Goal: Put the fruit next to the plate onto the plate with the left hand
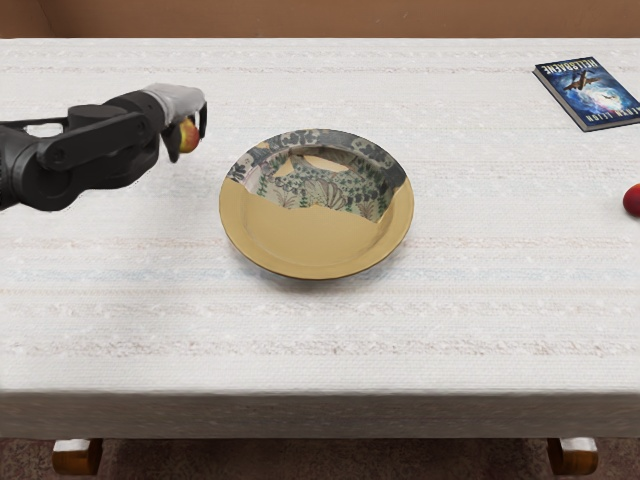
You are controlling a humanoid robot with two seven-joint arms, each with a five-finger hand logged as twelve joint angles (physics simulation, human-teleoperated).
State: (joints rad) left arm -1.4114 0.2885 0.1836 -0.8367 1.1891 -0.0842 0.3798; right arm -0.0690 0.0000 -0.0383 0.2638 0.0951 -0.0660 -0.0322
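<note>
Pale and cloth-covered, the table (pixel 320 340) carries a yellow plate (pixel 300 268) with a leafy pattern at its centre. Left of the plate and apart from it, the left hand (pixel 175 115) has its fingers curled around a small yellow-red fruit (pixel 188 135); whether the fruit touches the table is unclear. A book (pixel 588 92) lies far right, a red object (pixel 632 200) at the right edge.

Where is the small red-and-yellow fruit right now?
In the head view the small red-and-yellow fruit is gripped in the left hand at picture left, just left of the round yellow leaf-patterned plate, not on it.
</note>
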